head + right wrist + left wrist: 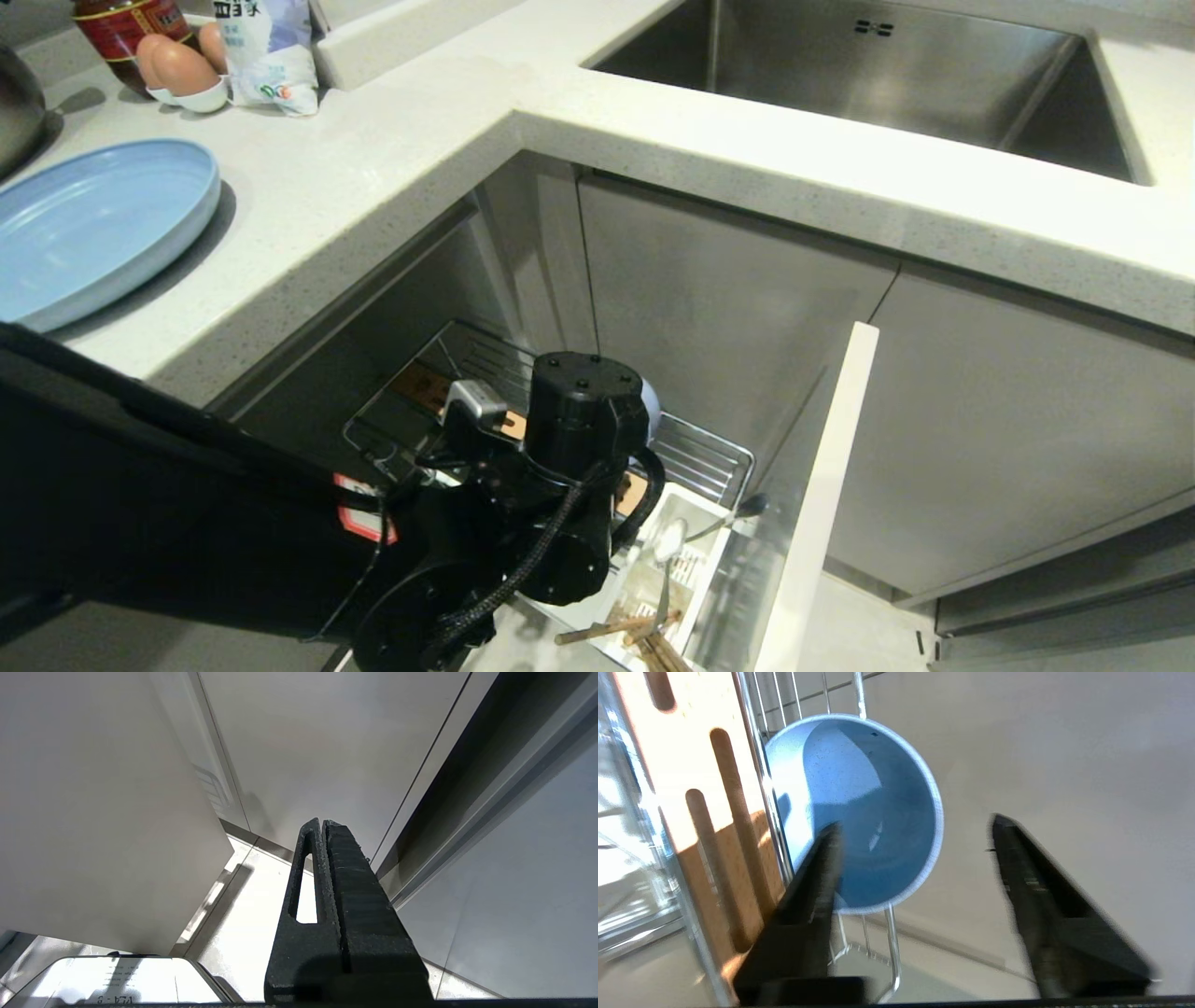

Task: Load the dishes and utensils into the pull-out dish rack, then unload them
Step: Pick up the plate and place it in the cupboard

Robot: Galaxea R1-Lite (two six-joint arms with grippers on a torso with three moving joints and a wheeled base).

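The plate (98, 224) is left on the counter (392, 159), while the bowl (859, 812) is stood in the rack (709, 457), released by the half-open, empty left gripper (915, 844), and spoon (668, 551) and chopsticks (644, 635) are stowed; the right gripper (324, 826) is closed, empty.

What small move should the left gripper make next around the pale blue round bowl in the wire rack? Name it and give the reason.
Probably draw the left gripper back and up, out of the chrome wire pull-out rack. Its fingers stand open, and the pale blue round deep bowl rests on edge against the wires, apparently unheld. The pale blue oval plate lies on the counter.
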